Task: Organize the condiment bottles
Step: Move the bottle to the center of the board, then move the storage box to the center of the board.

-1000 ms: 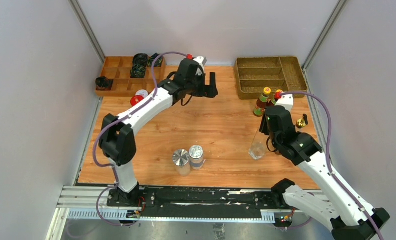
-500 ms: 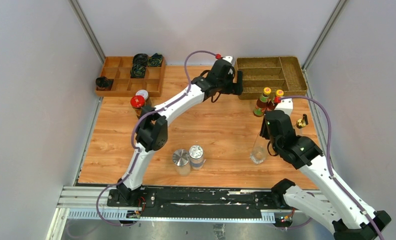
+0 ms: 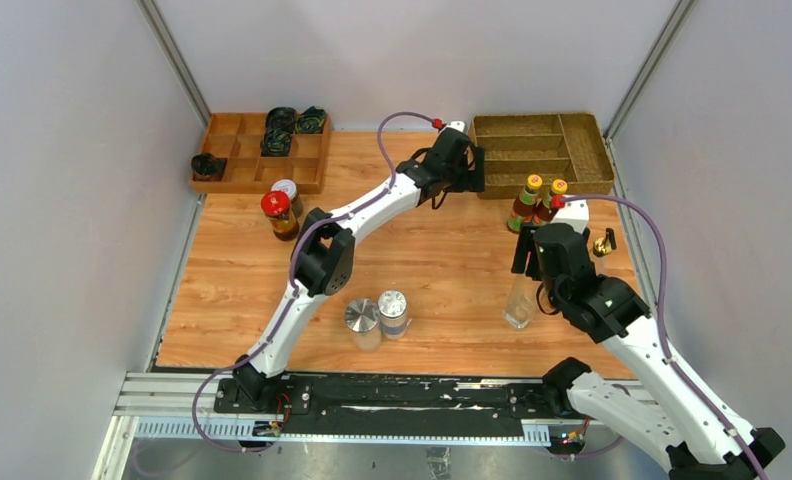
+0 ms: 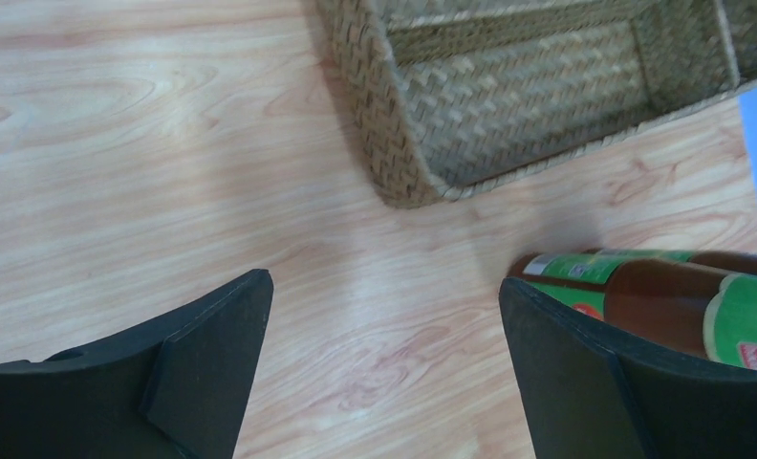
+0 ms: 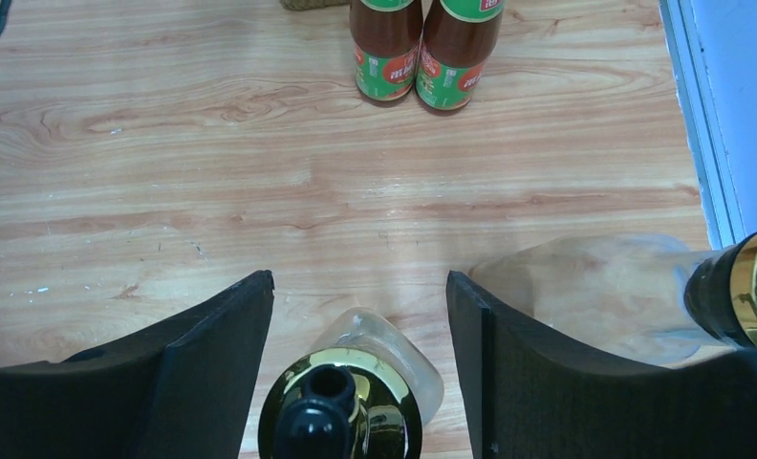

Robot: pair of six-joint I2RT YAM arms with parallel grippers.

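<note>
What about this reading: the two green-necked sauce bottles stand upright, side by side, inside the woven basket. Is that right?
Not quite. The two green-necked sauce bottles do stand upright, side by side, but outside the woven basket, just in front of its near edge. The top external view shows it.

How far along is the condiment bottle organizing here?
Looks partly done: sauce bottles, jars and shakers each stand paired. In hand: the right hand straddles one clear bottle, jaws apart, the second bottle close beside. The open left hand hovers by the sauce bottles. Left: unclear; the wicker basket holds nothing.
</note>
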